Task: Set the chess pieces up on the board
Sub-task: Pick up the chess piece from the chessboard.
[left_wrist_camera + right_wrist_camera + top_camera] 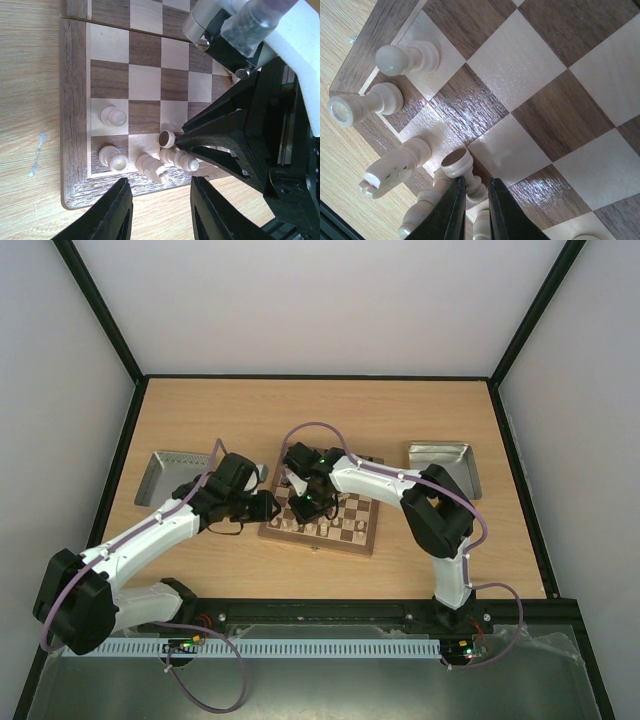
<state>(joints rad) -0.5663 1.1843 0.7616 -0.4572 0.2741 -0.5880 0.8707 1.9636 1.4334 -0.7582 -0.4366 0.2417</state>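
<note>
Board (pixel 355 510) corner, wooden bench (pixel 300 410).
My right gripper (pixel 476 179) pinches a cream piece (pixel 456 160) at that corner; my left gripper (pixel 160 182) hangs spread over the board's edge.

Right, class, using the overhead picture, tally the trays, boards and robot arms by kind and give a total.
Grey metal trays: 2
Chessboard: 1
Robot arms: 2
Total: 5
</note>
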